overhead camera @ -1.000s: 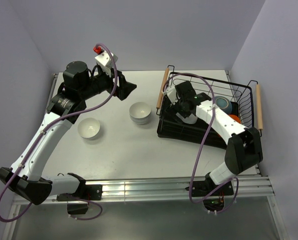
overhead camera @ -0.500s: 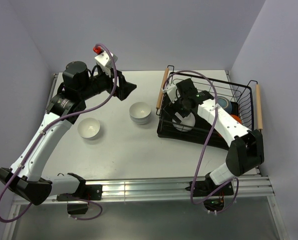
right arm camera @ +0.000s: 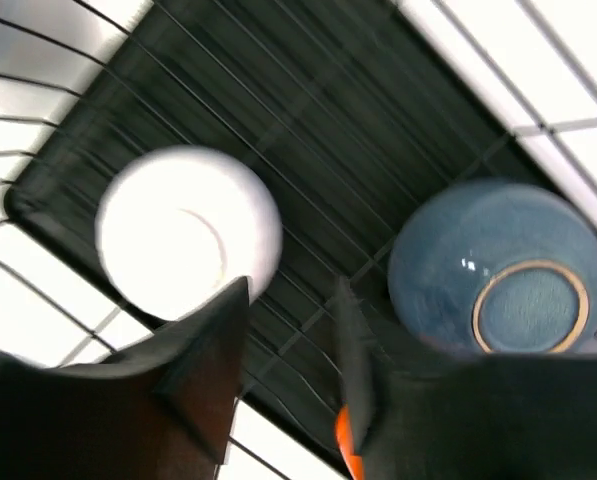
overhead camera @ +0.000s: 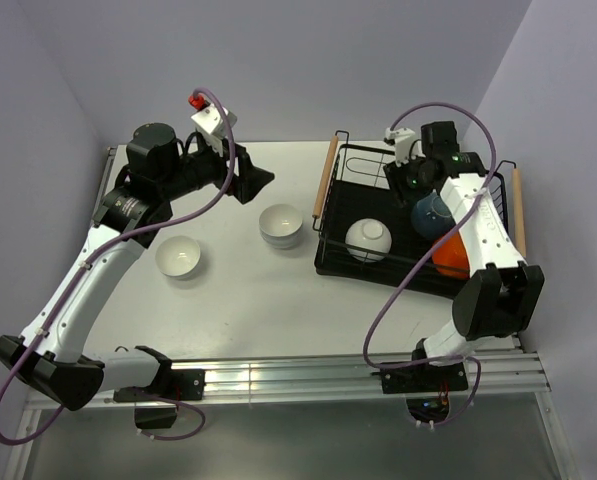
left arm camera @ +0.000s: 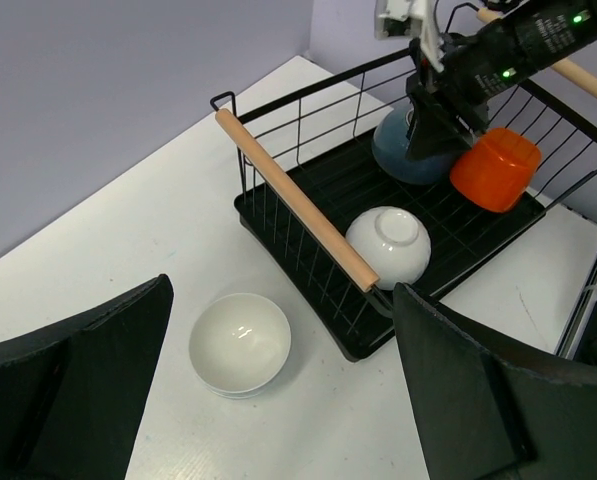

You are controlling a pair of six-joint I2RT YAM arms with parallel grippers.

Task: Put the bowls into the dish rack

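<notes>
The black wire dish rack (overhead camera: 327, 262) holds an upturned white bowl (overhead camera: 368, 240), a dark blue bowl (overhead camera: 434, 214) and an orange bowl (overhead camera: 454, 256). My right gripper (overhead camera: 418, 180) hovers over the rack's far side beside the blue bowl, jaws partly apart and empty. In the right wrist view, the gripper (right arm camera: 293, 310) looks down on the white bowl (right arm camera: 188, 235) and blue bowl (right arm camera: 498, 270). Three white bowls stand on the table (overhead camera: 281, 225) (overhead camera: 178, 257), two of them stacked. My left gripper (overhead camera: 253, 182) is open above the table, and the stacked pair (left arm camera: 240, 343) shows between its fingers (left arm camera: 78, 400).
The rack's wooden handles (overhead camera: 325, 178) (overhead camera: 519, 212) run along its left and right ends. Grey walls close in behind and on both sides. The table's near edge is a metal rail (overhead camera: 308, 380) carrying both arm bases.
My right gripper has left the white bowl upturned in the rack, risen and swung to the far right by the blue bowl, its jaws narrowing. The left arm has not moved.
</notes>
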